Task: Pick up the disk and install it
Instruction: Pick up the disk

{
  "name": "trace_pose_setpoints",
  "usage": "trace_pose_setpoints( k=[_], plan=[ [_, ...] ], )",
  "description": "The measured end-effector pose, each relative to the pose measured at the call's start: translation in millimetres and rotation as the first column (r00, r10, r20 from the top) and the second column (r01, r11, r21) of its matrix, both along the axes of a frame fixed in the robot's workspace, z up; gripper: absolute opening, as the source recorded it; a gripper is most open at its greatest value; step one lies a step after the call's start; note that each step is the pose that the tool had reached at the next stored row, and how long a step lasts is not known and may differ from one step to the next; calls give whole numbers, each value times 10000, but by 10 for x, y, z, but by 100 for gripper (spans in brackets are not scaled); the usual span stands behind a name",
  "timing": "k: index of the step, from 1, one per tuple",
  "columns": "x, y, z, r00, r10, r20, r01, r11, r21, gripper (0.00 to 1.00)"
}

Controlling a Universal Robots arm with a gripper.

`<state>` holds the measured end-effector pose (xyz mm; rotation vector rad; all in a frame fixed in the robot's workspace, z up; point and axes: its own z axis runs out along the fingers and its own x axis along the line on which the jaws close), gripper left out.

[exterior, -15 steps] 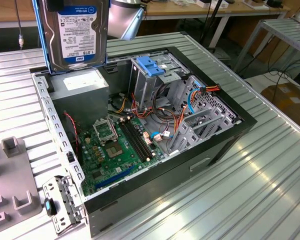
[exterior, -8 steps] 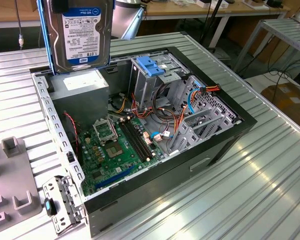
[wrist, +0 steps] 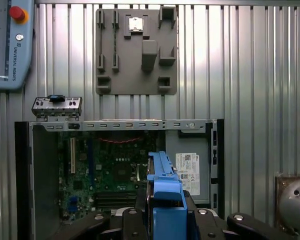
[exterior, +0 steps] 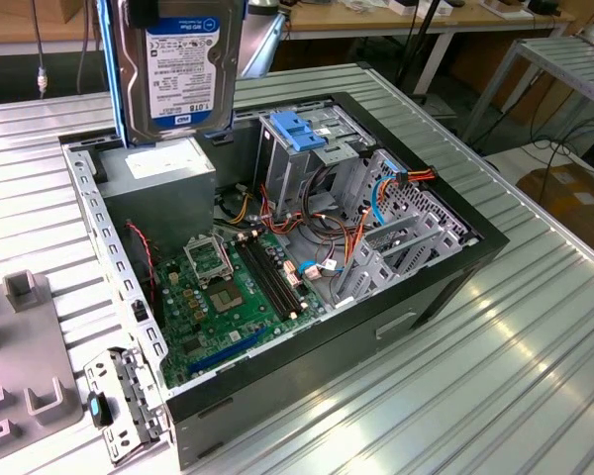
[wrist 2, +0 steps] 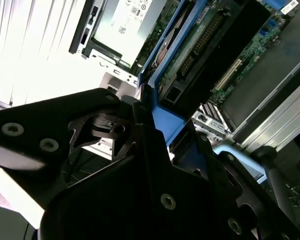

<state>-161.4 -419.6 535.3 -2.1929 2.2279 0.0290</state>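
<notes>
The disk (exterior: 178,69), a silver hard drive with a white and blue label and a blue carrier frame along its edge, hangs upright in the air. It is above the back left corner of the open computer case (exterior: 455,247) in the exterior view. In both wrist views my gripper (wrist: 166,220) is shut on the blue carrier frame (wrist: 165,192), its black fingers (wrist: 132,222) pressing on either side. The second wrist view shows the disk's underside with its circuit board (wrist 2: 200,45) reaching away from the gripper (wrist 2: 160,135), over the case.
Inside the case lie the green motherboard (exterior: 228,287), a grey power-supply box (exterior: 163,168) under the disk, and a metal drive cage with a blue cap (exterior: 302,134). A grey fixture plate (wrist: 136,50), a small metal bracket (exterior: 124,396) and a pendant (wrist: 10,45) rest on the ribbed table.
</notes>
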Motion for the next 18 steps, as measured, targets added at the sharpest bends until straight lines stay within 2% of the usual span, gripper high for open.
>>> trace_pose_setpoints(
  k=[3,6,11,16,18],
  plan=[
    [37,-56,-2,10000,2,0,-2,10000,0,37],
    [85,-84,-4,10000,0,0,0,10000,0,37],
    [188,-98,-7,10000,1,-1,-1,10000,-3,37],
    [344,-99,-10,10000,1,-1,-1,10000,-4,37],
    [377,-99,-10,10000,0,-1,0,10000,-4,37]
  ],
)
